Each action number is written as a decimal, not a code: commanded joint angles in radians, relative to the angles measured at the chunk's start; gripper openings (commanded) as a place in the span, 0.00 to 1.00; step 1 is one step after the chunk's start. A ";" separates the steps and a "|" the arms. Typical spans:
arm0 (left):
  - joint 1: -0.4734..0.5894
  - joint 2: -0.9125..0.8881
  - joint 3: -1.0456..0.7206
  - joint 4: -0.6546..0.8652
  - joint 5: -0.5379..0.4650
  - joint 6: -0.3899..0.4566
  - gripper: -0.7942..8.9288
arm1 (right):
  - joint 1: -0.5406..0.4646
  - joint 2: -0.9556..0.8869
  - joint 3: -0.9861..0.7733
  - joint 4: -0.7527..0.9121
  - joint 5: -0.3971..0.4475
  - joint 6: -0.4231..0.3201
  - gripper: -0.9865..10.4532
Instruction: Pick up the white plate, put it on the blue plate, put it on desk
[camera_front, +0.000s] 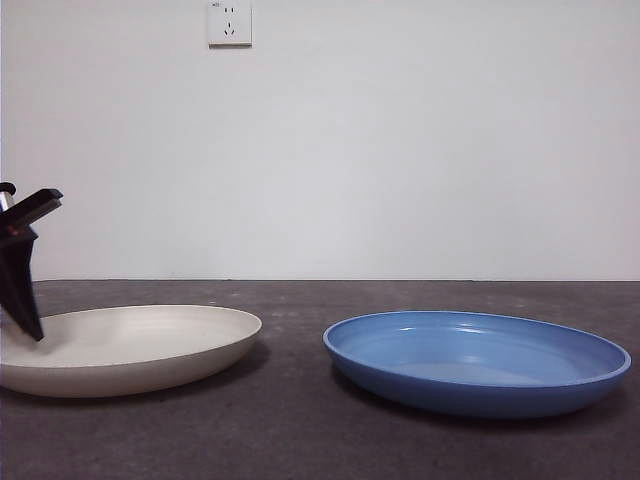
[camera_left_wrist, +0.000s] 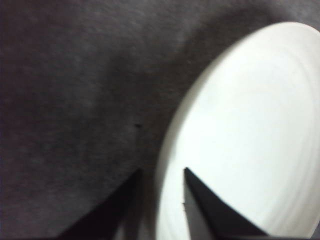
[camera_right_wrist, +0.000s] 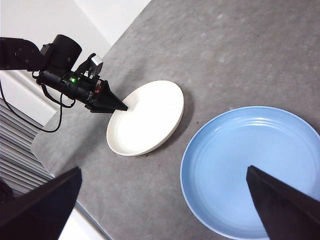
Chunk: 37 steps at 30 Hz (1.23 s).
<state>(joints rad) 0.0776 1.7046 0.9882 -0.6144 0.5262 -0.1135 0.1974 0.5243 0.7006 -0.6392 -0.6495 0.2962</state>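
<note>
White plate (camera_left_wrist: 240, 135) flat on worktop (camera_front: 300, 440), rim between parted jaws of left gripper (camera_left_wrist: 161, 172). Blue plate (camera_front: 478, 360) alongside, apart. Right gripper (camera_right_wrist: 162, 185) high above, jaws spread wide.

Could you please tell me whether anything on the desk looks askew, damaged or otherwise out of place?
Nothing stands out. The white plate and the blue plate sit flat and apart on the desk, both intact. The left gripper straddles the white plate's rim.
</note>
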 joint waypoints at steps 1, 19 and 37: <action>0.000 0.023 0.019 0.010 -0.006 0.017 0.10 | 0.004 0.003 0.019 0.010 0.006 0.008 0.57; -0.053 0.022 0.149 -0.107 -0.002 -0.033 0.10 | 0.003 0.003 0.099 -0.071 0.112 -0.018 0.56; -0.489 0.023 0.402 -0.190 -0.007 -0.146 0.10 | 0.003 0.003 0.359 -0.358 0.239 -0.167 0.56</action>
<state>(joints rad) -0.3935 1.7077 1.3617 -0.8154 0.5190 -0.2356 0.1974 0.5243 1.0382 -0.9943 -0.4133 0.1509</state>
